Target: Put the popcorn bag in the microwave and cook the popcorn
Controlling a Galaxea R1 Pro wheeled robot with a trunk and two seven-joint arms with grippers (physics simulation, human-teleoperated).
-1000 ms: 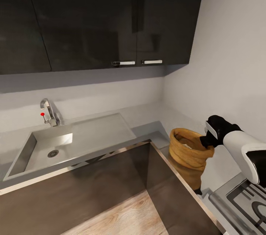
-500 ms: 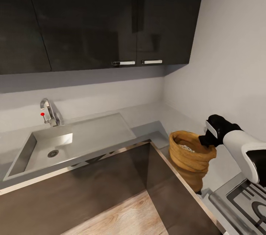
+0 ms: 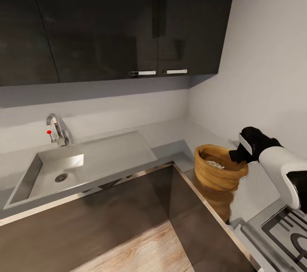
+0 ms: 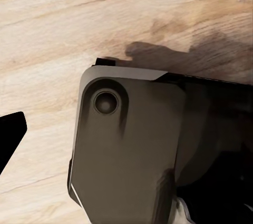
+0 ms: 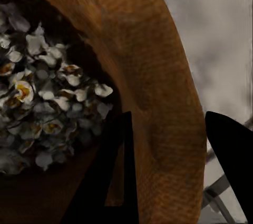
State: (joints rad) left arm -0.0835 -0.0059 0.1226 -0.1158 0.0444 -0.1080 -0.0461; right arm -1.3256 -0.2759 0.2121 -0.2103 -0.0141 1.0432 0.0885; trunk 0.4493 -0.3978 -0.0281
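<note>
The tan-brown popcorn bag (image 3: 217, 174) stands in the countertop (image 3: 179, 135) corner, with its brown reflection on the steel below. Pale popcorn (image 3: 214, 164) lies heaped inside it (image 5: 47, 97). My right gripper (image 3: 237, 156) is shut on the bag's rolled rim (image 5: 168, 129): one finger is inside the mouth and the other outside. A black fingertip (image 4: 9, 135) of my left gripper hangs over the wooden floor, far off to one side with nothing near it. The microwave is out of view.
A steel sink (image 3: 64, 169) with a faucet (image 3: 55, 131) is set into the counter at left. Dark wall cabinets (image 3: 128, 20) hang above. A cooktop (image 3: 283, 229) lies right of the bag, and the wall is close behind it. My dark base (image 4: 126, 150) is below the left arm.
My right gripper has risen slightly toward the wall with the rim. The bag's mouth has tipped more toward me, and its body looks shorter, with a dim reflection beneath.
</note>
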